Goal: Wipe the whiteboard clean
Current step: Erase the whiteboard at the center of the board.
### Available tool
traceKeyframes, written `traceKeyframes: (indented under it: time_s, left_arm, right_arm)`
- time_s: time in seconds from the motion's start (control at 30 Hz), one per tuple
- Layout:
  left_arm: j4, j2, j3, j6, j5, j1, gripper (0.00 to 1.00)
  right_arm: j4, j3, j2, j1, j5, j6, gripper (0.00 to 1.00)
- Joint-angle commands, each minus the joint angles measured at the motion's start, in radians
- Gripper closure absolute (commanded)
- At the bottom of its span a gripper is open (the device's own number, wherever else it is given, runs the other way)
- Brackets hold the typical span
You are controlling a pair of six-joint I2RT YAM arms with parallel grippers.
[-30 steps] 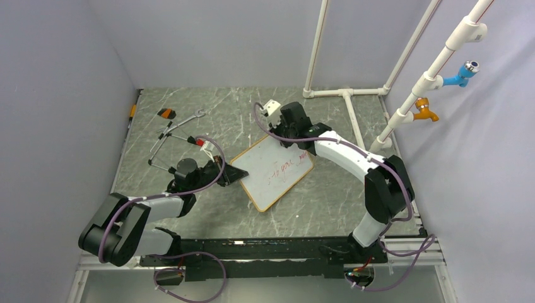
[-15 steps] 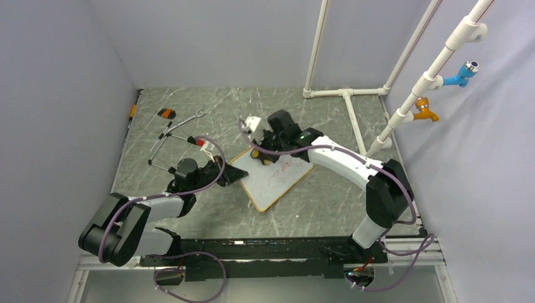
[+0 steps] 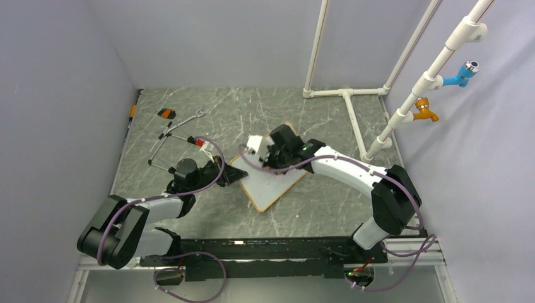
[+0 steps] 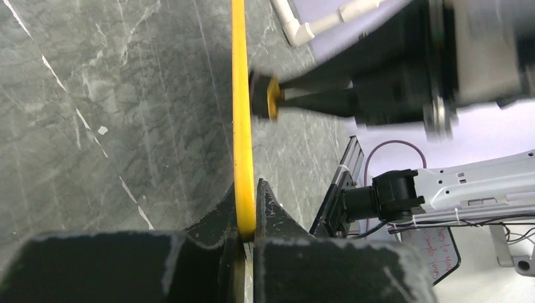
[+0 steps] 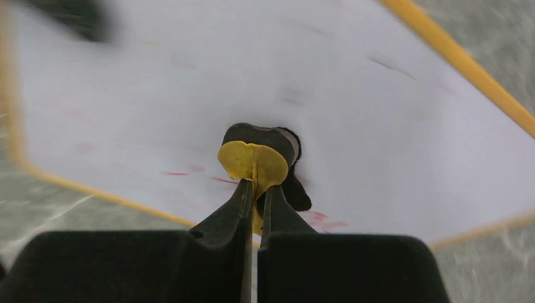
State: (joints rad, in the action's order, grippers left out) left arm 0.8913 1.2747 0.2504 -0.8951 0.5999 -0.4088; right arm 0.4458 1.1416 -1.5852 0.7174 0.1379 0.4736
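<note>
Right gripper (image 5: 255, 189): pressed together on a small yellow-and-black eraser pad (image 5: 252, 161), which sits on the board.
Left gripper (image 4: 249, 218): pinching the board's frame edge.
Whiteboard (image 3: 269, 188): small white rectangle with a tan-orange frame, at the centre of the top view.
Technique: hold the pad flat and sweep over the faint red traces (image 5: 176, 172) near the board's middle.

Left arm (image 3: 154, 207) is stretched low toward table centre, left gripper (image 4: 247, 192) clamped on whiteboard (image 4: 240, 76) frame. Right arm (image 3: 347, 168) is bent leftward, right gripper (image 5: 255, 192) pinched on eraser (image 5: 255, 156), pointed down.
</note>
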Motion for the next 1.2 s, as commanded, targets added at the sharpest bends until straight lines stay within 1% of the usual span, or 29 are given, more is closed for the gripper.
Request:
traceKeyframes:
  time_s: [0.0,0.1,0.2,0.27,0.33,0.4,0.43,0.5,0.53,0.67,0.77,0.8,0.87,1.03,1.1,1.17]
  left_arm:
    - [0.188,-0.027,0.031,0.041,0.108,-0.022,1.0]
    - [0.178,-0.035,0.031,0.047,0.106,-0.022,1.0]
    - [0.189,-0.027,0.033,0.04,0.11,-0.022,1.0]
    - [0.202,-0.021,0.036,0.034,0.114,-0.023,1.0]
    - [0.21,-0.016,0.035,0.03,0.116,-0.022,1.0]
    - [0.217,-0.014,0.035,0.027,0.118,-0.022,1.0]
    - [0.219,-0.013,0.035,0.026,0.117,-0.022,1.0]
    - [0.22,-0.016,0.03,0.025,0.116,-0.022,1.0]
    - [0.215,-0.02,0.029,0.027,0.114,-0.022,1.0]
    - [0.197,-0.035,0.029,0.037,0.108,-0.022,1.0]
    - [0.185,-0.041,0.029,0.042,0.108,-0.022,1.0]
    - [0.182,-0.041,0.03,0.044,0.107,-0.022,1.0]
    - [0.18,-0.039,0.032,0.044,0.106,-0.022,1.0]
    - [0.204,-0.017,0.038,0.032,0.113,-0.022,1.0]
    - [0.212,-0.01,0.04,0.029,0.116,-0.022,1.0]
    - [0.219,-0.003,0.042,0.025,0.119,-0.022,1.0]
  right_arm:
    - [0.064,-0.035,0.021,0.11,0.087,0.098,1.0]
    - [-0.011,-0.038,0.009,0.07,-0.075,0.019,1.0]
    - [-0.097,-0.04,0.016,-0.014,-0.251,-0.047,1.0]
    - [-0.145,-0.057,0.027,-0.053,-0.325,-0.055,1.0]
    - [-0.16,-0.068,0.029,-0.076,-0.358,-0.049,1.0]
    - [-0.146,-0.066,0.02,-0.077,-0.373,-0.038,1.0]
    - [-0.131,-0.059,0.014,-0.075,-0.352,-0.032,1.0]
    - [-0.084,-0.049,0.01,-0.059,-0.271,-0.008,1.0]
    - [-0.058,-0.047,0.012,-0.041,-0.203,0.011,1.0]
    - [0.064,-0.047,0.034,0.064,0.019,0.128,1.0]
    - [0.12,-0.062,0.062,0.121,0.104,0.196,1.0]
    - [0.111,-0.07,0.069,0.124,0.095,0.195,1.0]
    - [0.065,-0.075,0.069,0.117,0.006,0.148,1.0]
    - [-0.112,-0.07,0.063,0.003,-0.273,0.004,1.0]
    - [-0.144,-0.075,0.07,-0.02,-0.321,-0.015,1.0]
    - [-0.149,-0.08,0.077,-0.022,-0.317,-0.015,1.0]
